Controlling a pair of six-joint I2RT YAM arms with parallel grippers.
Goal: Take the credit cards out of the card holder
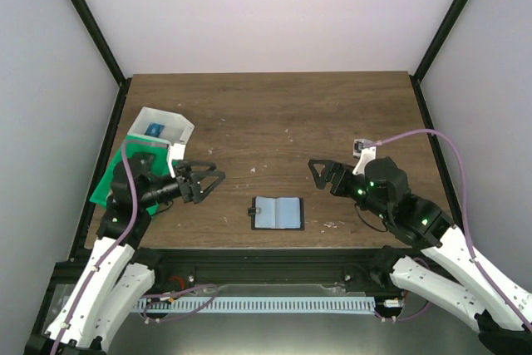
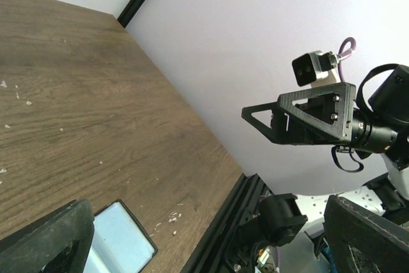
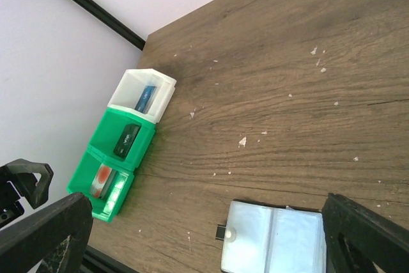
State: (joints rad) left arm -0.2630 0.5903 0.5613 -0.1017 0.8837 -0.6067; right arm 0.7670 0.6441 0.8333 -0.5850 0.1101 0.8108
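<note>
At the far left of the dark brown wooden table [image 1: 274,114], a small open white plastic bin [image 1: 162,126] stood touching a row of bright green plastic bins [image 3: 115,151] along the left edge. From the right wrist view, the white one held a blue item, one green compartment a dark item and the next a reddish one; what these were could not be told.

Just right of the bins, the left gripper [image 1: 212,179] hung above the bare wood, pointing toward the middle of the table. Its two black fingers [image 2: 45,241] were spread wide apart with nothing between them.

Between the arms, near the front edge, the flat black-rimmed bifold card holder [image 1: 278,214] lay spread open on the table with its grey-blue inner panels facing up and a small black tab on its left side. The credit cards could not be made out in its pockets. Neither arm touched it.

To its right, the right gripper [image 1: 317,174] hovered facing the left one, jaws likewise spread wide and holding nothing.
</note>
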